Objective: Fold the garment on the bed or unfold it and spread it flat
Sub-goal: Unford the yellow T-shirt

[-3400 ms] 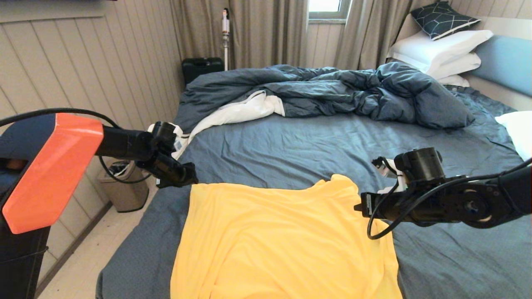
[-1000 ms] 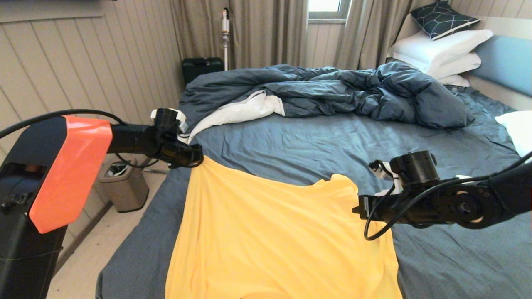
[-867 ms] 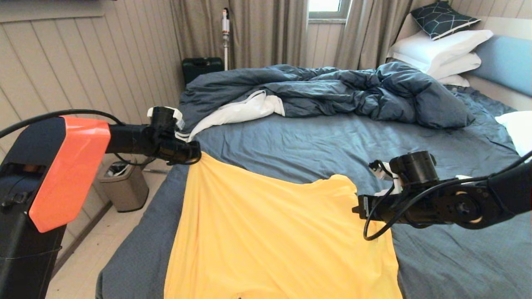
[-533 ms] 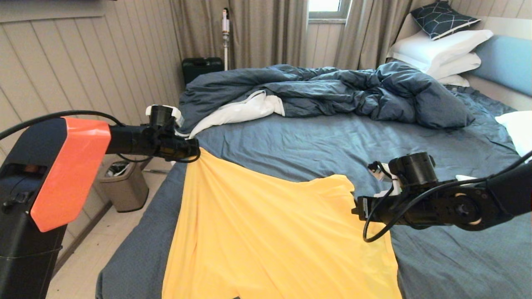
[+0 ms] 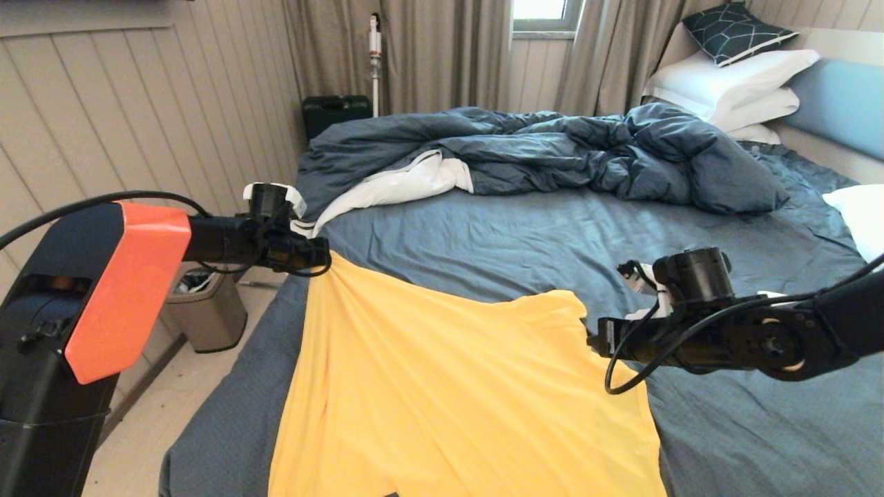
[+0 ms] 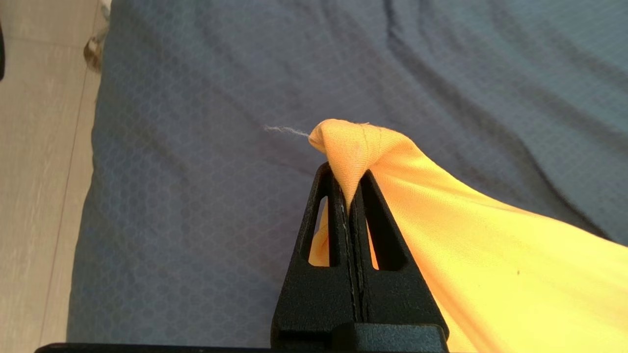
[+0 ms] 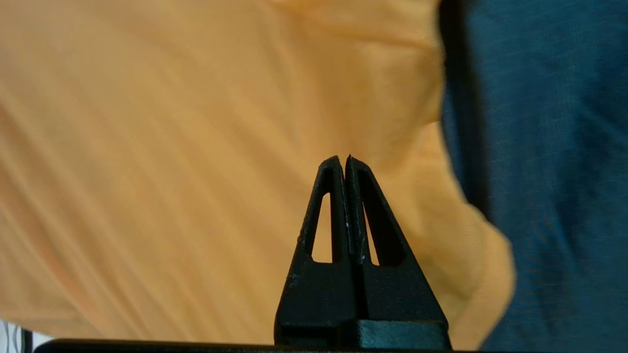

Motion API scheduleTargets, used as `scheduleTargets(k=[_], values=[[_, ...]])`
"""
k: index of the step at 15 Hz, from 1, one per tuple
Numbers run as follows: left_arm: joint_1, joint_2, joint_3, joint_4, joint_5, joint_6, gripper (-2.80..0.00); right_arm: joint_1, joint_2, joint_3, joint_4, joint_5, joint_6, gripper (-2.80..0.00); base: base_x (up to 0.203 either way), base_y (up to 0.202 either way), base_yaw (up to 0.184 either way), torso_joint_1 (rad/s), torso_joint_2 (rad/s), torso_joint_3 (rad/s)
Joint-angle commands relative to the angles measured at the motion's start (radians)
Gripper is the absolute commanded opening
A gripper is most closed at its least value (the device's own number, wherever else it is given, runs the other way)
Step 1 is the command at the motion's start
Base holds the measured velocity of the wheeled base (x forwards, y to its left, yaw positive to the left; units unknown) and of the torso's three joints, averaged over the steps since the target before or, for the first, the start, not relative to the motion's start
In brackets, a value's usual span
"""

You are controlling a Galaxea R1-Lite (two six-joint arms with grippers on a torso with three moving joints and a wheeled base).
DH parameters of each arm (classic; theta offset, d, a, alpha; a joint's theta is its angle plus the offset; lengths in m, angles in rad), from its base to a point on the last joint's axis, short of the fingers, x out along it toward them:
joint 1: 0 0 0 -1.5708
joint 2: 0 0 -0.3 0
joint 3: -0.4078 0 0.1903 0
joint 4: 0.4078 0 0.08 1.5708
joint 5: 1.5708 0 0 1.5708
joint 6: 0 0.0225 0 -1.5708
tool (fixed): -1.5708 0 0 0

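Fabric of the garment (image 5: 456,400) lay spread over the near part of the bed (image 5: 525,235), its yellow-orange body covering the slate-blue sheet from the near edge up toward the middle of the mattress. One far corner of it was drawn up into a taut peak at the bed's left side, and there the left gripper (image 5: 323,258) had it clamped: in the left wrist view the two black fingers (image 6: 338,215) were pressed together with a bunched tip of cloth (image 6: 358,147) pinched between them and poking out past their ends, a loose thread trailing from it. From that pinch the shirt ran away in stretched folds down and to the right. The right gripper (image 5: 592,339) hung at the garment's opposite, right-hand edge, just beside the far right corner. Its jaws were closed on one another with nothing between them, as the right wrist view showed (image 7: 346,164), the yellow cloth lying beneath and beyond them. A rumpled dark blue duvet (image 5: 552,148) lay well beyond the shirt, toward the far side.
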Motion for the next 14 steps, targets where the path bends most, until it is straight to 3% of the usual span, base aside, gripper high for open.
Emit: scheduleTargets(k=[1,2,3,14], values=[[0.003,0.001,0.001,0.001,-0.001,-0.002,-2.8,-0.035,0.01,-0.022,-0.004,0.002,0.002,-2.8,0.0,0.0,0.0,0.0,0.0,0.0],[0.002,0.001,0.001,-0.001,-0.001,-0.002,-2.8,-0.041,0.024,-0.026,-0.006,0.002,0.002,-2.8,0.0,0.0,0.0,0.0,0.0,0.0],[0.003,0.0,0.001,0.0,-0.001,-0.002,-2.8,-0.042,0.043,-0.035,-0.014,0.0,0.002,0.0,0.0,0.0,0.0,0.0,0.0,0.0],[0.041,0.008,0.004,0.006,-0.002,-0.002,-2.8,-0.001,0.249,-0.143,-0.029,-0.046,0.004,0.0,0.0,0.0,0.0,0.0,0.0,0.0]])
